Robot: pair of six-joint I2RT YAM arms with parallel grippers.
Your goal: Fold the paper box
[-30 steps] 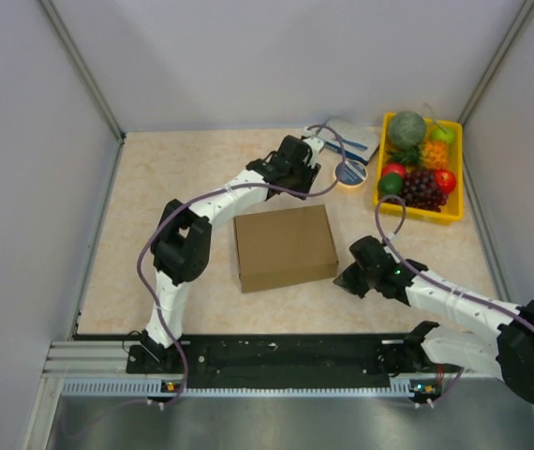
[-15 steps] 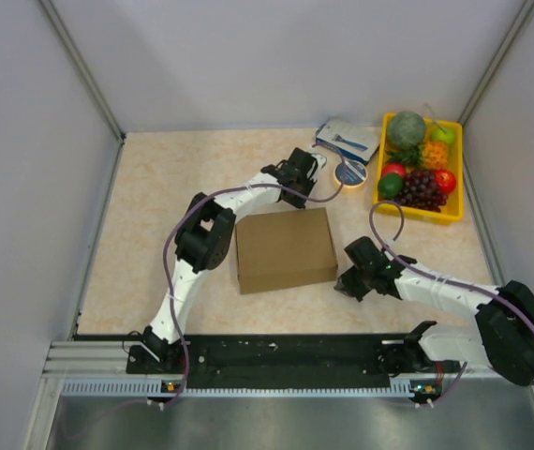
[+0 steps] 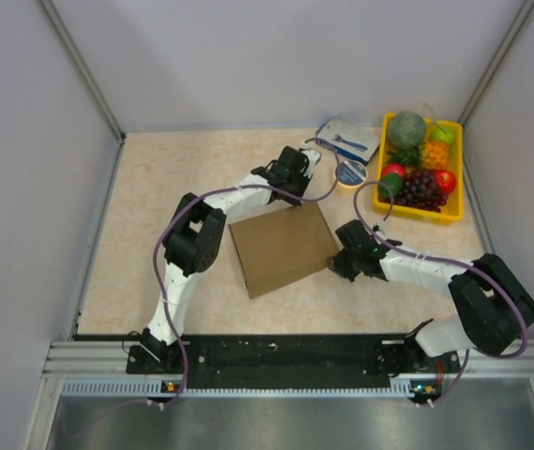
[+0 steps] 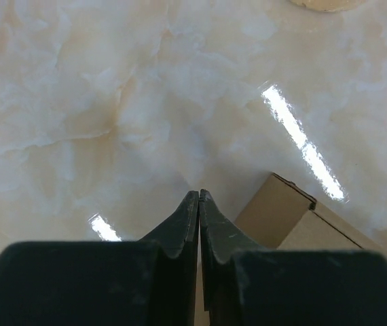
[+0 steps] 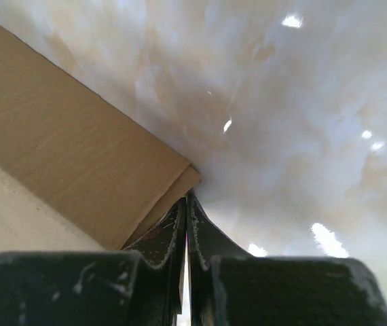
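Observation:
The paper box [image 3: 281, 248] is a plain brown cardboard box lying closed on the table, turned a little askew. My left gripper [image 3: 297, 190] is shut and empty just behind its back right corner; that corner [image 4: 295, 217] shows to the right of my fingertips [image 4: 199, 195]. My right gripper [image 3: 334, 262] is shut too, its tips [image 5: 187, 198] pressed against the box's right corner [image 5: 64, 149], at the lower cardboard layer that sticks out there.
A yellow tray [image 3: 447, 214] of fruit stands at the back right. A tape roll [image 3: 349, 173] and a blue-and-white carton [image 3: 347, 139] lie left of it, close behind my left gripper. Grey walls close in the table on three sides.
The left gripper has shut and moved down by the box's back corner. The right gripper has moved up against the box's right corner. The box has turned slightly counterclockwise.

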